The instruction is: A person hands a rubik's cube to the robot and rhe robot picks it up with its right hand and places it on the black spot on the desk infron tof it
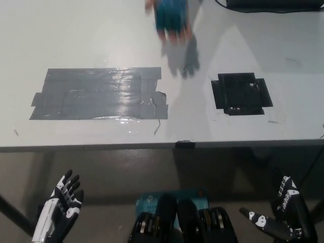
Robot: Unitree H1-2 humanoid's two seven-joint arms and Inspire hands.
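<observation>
Person's hand [172, 20] comes in blurred at top edge w/ a teal-blue cube-like object [170, 14], well above the white desk [101, 40]; too smeared to confirm faces. Black right hand [278, 220] hangs below desk edge, fingers spread, holding nothing; white left hand [63, 205] rests low at left, also open and empty. Black tape square [241, 94] sits right of the wide grey tape patch [98, 94]. Best approach: raise right hand palm-sideways toward the cube, wait till it's steady, then close evenly on opposite faces.
</observation>
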